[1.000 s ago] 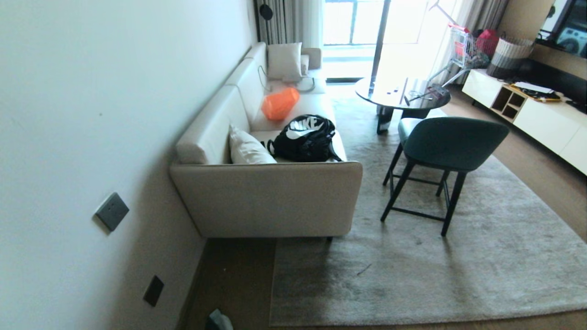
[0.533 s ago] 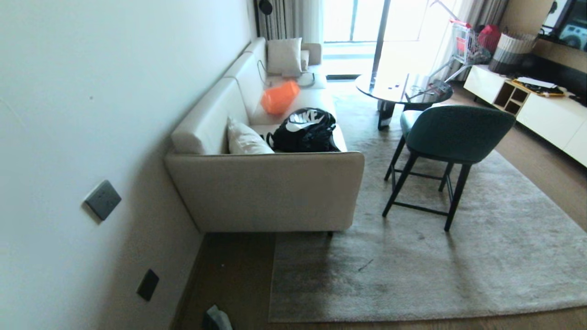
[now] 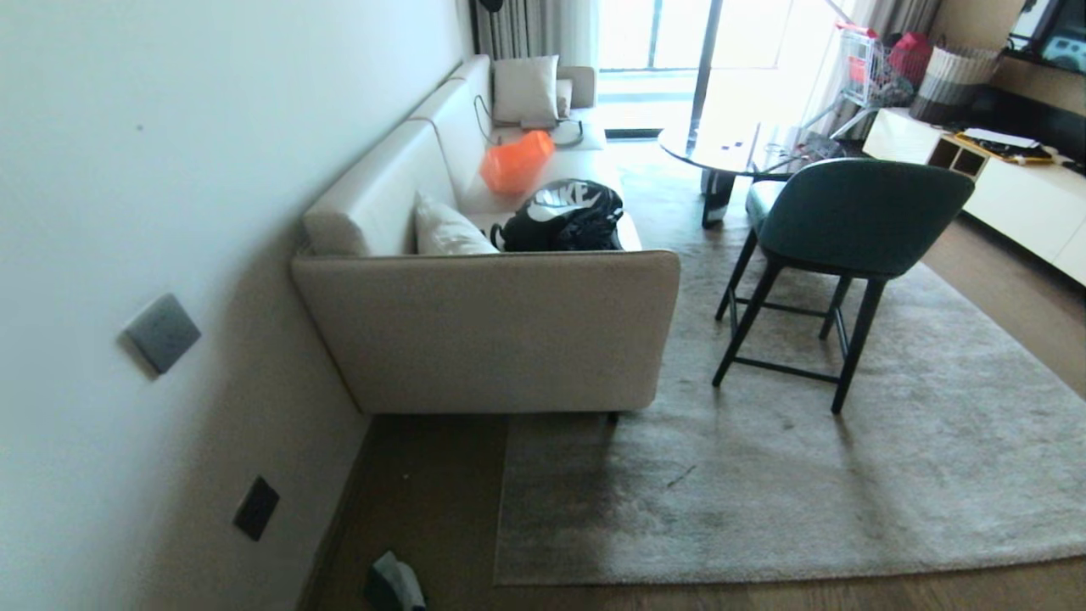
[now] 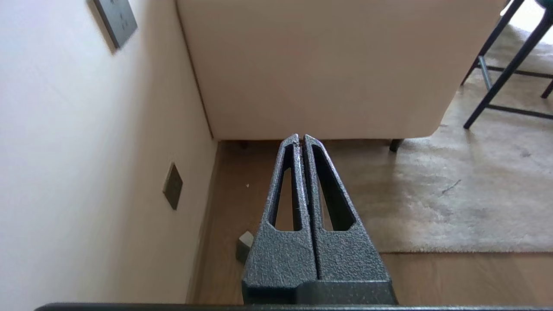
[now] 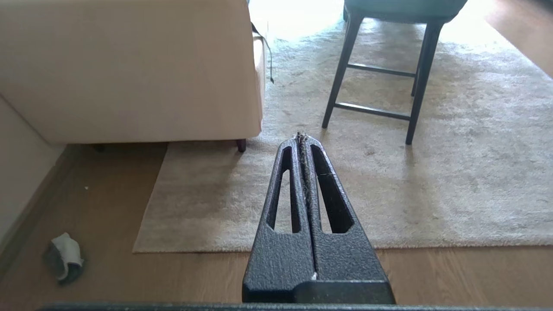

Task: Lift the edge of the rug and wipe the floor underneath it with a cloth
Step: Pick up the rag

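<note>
- Black left gripper (image 4: pixel 301 139) pressed fully closed, holding nothing, aimed steeply down at the floor (image 4: pixel 276 172) beside the sofa (image 4: pixel 328 65).
- Right gripper (image 5: pixel 302 137) likewise closed and empty, above the rug edge (image 5: pixel 259 247).
- Cloth (image 5: pixel 65 257) lies on floor by wall (image 5: pixel 17 172), apart from rug.

Beige sofa (image 3: pixel 484 331) against white wall (image 3: pixel 170 170), sunlit window (image 3: pixel 653 34).

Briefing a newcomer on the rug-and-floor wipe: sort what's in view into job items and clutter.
Job: rug edge, lying flat; floor; cloth, crumpled by the wall; left gripper and right gripper, both shut and empty.

Clutter: sofa, backpack, orange bag, green chair, round table.
</note>
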{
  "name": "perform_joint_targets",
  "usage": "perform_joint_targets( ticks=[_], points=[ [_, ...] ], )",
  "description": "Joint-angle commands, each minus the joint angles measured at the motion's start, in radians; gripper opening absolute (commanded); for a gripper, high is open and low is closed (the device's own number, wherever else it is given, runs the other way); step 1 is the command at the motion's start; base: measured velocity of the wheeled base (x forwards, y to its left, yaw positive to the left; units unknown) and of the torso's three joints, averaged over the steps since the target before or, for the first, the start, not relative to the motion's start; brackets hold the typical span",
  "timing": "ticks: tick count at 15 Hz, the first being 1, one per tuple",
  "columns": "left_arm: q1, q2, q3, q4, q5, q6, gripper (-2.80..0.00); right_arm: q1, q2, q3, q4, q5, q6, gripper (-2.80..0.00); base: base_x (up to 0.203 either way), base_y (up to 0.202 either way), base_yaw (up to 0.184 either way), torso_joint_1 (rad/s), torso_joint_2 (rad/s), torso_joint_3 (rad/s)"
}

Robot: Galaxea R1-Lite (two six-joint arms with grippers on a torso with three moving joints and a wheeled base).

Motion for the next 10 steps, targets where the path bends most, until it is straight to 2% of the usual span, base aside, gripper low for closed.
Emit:
perform_joint_targets(
  ticks=[1,10],
  points=[
    [0.000,0.000,0.000,0.000,0.000,-0.001,-2.80,0.000,0.002,0.000,0.000,0.000,0.000,-2.80,0.000,0.000,0.000,-0.121,0.50,0.368],
    [0.000,0.000,0.000,0.000,0.000,0.000,-2.80,0.000,0.002,0.000,0.000,0.000,0.001,-2.80,0.000,0.000,0.000,-0.071,0.47,0.390]
  ],
)
